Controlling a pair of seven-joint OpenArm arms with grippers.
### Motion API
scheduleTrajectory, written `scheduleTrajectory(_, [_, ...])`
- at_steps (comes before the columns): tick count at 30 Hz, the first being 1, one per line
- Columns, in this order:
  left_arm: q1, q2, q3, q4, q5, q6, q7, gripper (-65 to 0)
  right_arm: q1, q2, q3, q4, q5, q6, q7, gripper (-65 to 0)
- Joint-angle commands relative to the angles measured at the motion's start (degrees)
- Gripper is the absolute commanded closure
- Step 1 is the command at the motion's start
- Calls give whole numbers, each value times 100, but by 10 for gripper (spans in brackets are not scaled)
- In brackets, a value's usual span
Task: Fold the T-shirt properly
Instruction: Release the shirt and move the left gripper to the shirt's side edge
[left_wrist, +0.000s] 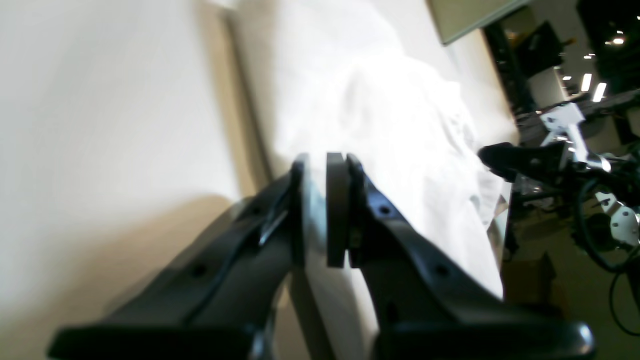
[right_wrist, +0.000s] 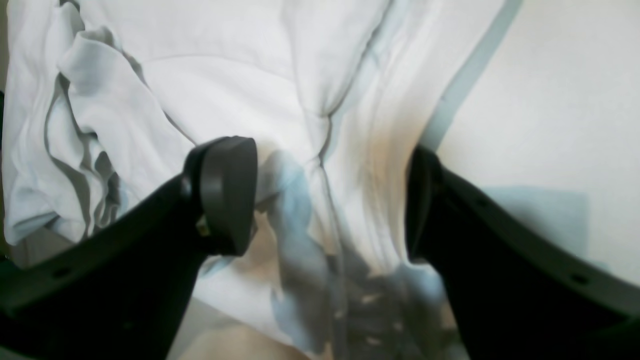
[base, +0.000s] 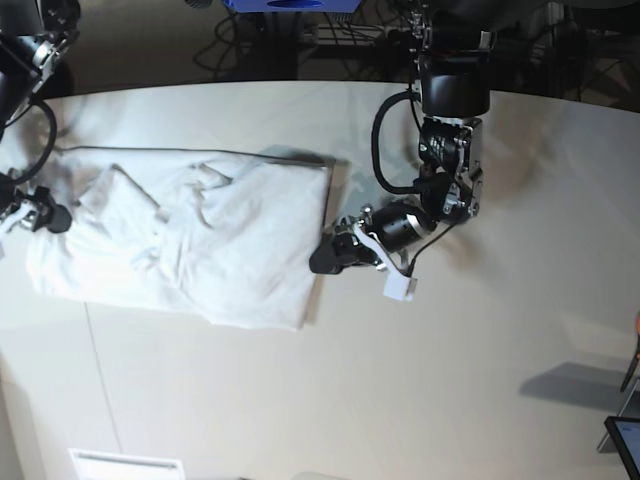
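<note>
The white T-shirt (base: 220, 240) lies wrinkled and partly folded on the left half of the off-white table (base: 450, 380). My left gripper (base: 322, 260) is at the shirt's right edge. In the left wrist view its jaws (left_wrist: 316, 165) stand almost together with a thin layer of the shirt (left_wrist: 390, 115) between them. My right gripper (base: 45, 215) is at the shirt's left edge. In the right wrist view it (right_wrist: 325, 195) is wide open just above the bunched cloth (right_wrist: 225, 75) and holds nothing. It also shows far off in the left wrist view (left_wrist: 500, 157).
A white label (base: 125, 465) lies near the table's front edge. A tablet corner (base: 625, 440) shows at the far right. Cables and gear stand beyond the table's back edge (base: 300, 40). A thin seam (base: 100, 380) runs across the tabletop at the left.
</note>
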Motion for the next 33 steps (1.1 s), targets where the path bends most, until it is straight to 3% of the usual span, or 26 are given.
scheduleTrajectory(1, [-86, -33, -18, 49, -66, -25, 8, -54, 11, 60, 10, 59, -60, -27, -92, -386])
scheduleTrajectory(3, [-86, -33, -18, 49, -57, -25, 8, -54, 2, 51, 1, 50, -60, -27, -75, -373])
scheduleTrajectory(5, [-86, -42, -9, 58, -57, -25, 8, -54, 2, 51, -8, 50, -60, -27, -66, -310])
scheduleTrajectory(10, [-78, -42, 43, 49, -57, -25, 8, -54, 11, 51, -8, 50, -60, -27, -57, 0])
scheduleTrajectory(20, [-86, 117, 52, 93, -57, -25, 8, -54, -25, 51, -43, 991, -86, -27, -13, 0])
scheduleTrajectory(27, [-148, 380, 61, 49, -57, -25, 8, -54, -139, -142, -43, 1835, -77, -497, -163, -1])
scheduleTrajectory(33, [-280, 521, 70, 32, -48, -25, 8, -54, -367, -344, -342, 2767, -77, -612, -136, -1])
